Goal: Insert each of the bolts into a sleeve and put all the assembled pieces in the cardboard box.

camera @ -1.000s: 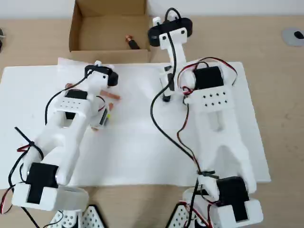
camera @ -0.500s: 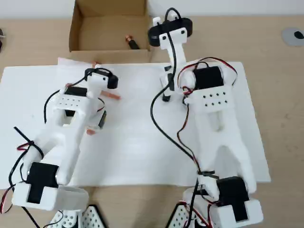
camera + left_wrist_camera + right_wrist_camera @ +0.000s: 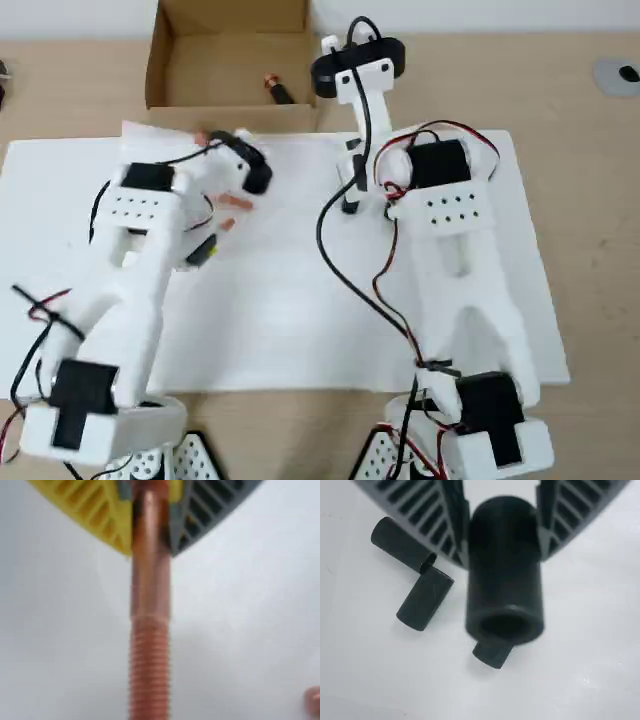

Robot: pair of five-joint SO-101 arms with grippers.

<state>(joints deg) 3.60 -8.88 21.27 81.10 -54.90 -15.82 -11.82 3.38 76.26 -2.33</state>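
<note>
the left fingers (image 3: 95, 510) are clamping a copper bolt (image 3: 149, 630) by its smooth shank, threads jutting free over the white sheet (image 3: 300, 320); the right fingers (image 3: 420, 510) are pinching a black sleeve (image 3: 505, 580), bore facing outward (both look rigid, light and likely slick, so mid-body grips are suiting them).

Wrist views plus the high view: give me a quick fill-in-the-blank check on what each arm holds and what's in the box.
1. The fingers of the left gripper are shut on a copper ____.
2. The right gripper is shut on a black ____.
3. One assembled piece lies inside the cardboard ____.
4. In the right wrist view, ____ loose sleeves lie on the white sheet.

Missing words: bolt; sleeve; box; three.
</note>
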